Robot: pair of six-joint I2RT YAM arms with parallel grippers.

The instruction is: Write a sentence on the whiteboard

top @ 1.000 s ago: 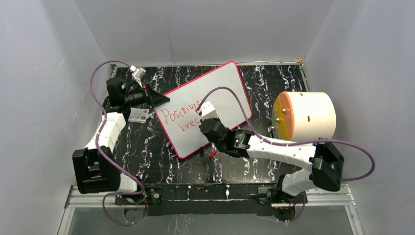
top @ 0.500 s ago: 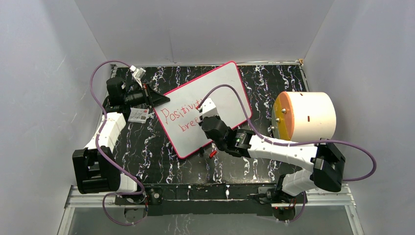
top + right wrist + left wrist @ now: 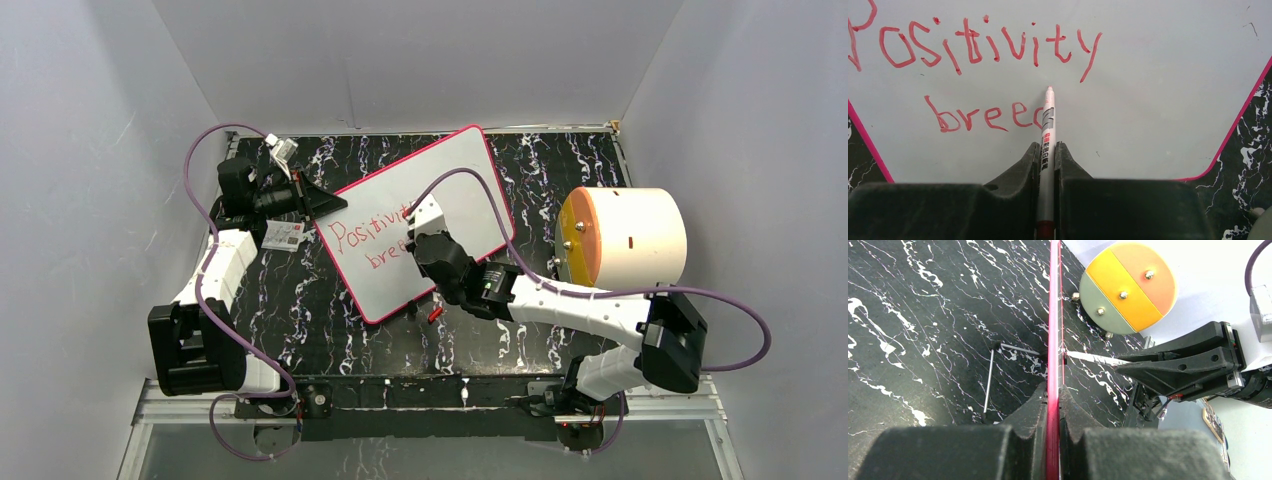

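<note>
- I see the whiteboard [image 3: 455,185] propped up slanted over the black table [image 3: 300,310], in the middle, toward the back.
- My left gripper [image 3: 1053,395] is clamped tight on the board's pink edge.
- My right gripper [image 3: 1047,150] is squeezing a marker [image 3: 1047,125] that points at the board.
- The sentence [image 3: 970,42] is red: "Positivity", and under it "bree" plus part of one more letter.
- The marker tip is just by that last letter. I cannot tell if it touches.

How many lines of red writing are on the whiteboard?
2. The upper line reads "Positivity"; the lower line, under it on the whiteboard, reads "bree" and a stroke that the marker partly hides.
</note>
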